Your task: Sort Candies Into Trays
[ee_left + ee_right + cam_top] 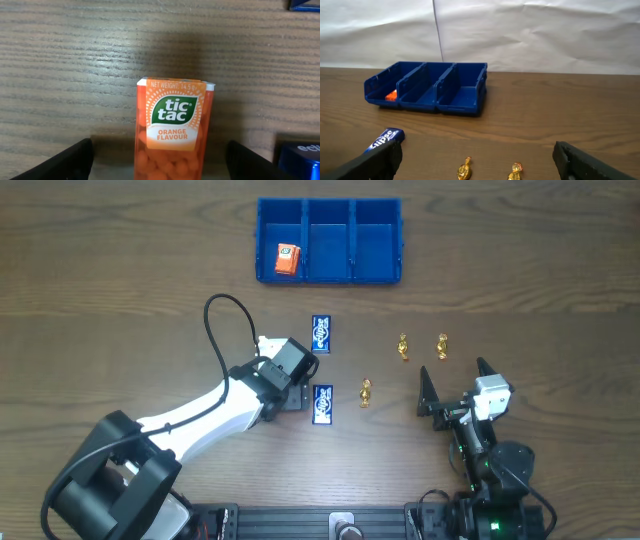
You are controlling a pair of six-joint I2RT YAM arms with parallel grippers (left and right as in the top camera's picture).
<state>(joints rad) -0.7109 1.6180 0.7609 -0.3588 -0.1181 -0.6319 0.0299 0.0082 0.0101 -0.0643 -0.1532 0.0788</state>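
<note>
- The left gripper (160,162) is low over the wooden table (120,300), near its middle. Its jaws are spread wide.
- An orange candy box (174,131) lies flat on the table between those fingers. There is a gap on each side, so the fingers seem not to be touching it, though their tips are cut off at the edge of the left wrist view.
- The blue tray (330,279) sits by the table's far edge, about midway along it. It has three compartments in a row.
- A second orange box (288,259) lies in the tray's end compartment on the left arm's side. The other two compartments hold nothing.
- One blue candy pack (322,403) lies just beside the left gripper. Another blue pack (320,333) lies between that gripper and the tray.
- Three gold-wrapped candies lie loose on the right arm's half of the table. One gold candy (366,392) is near the first blue pack. A pair of gold candies (403,346) (442,346) lies closer to the tray.
- The right gripper (452,380) is on the near side of that pair, with its jaws fully apart and nothing held.
</note>
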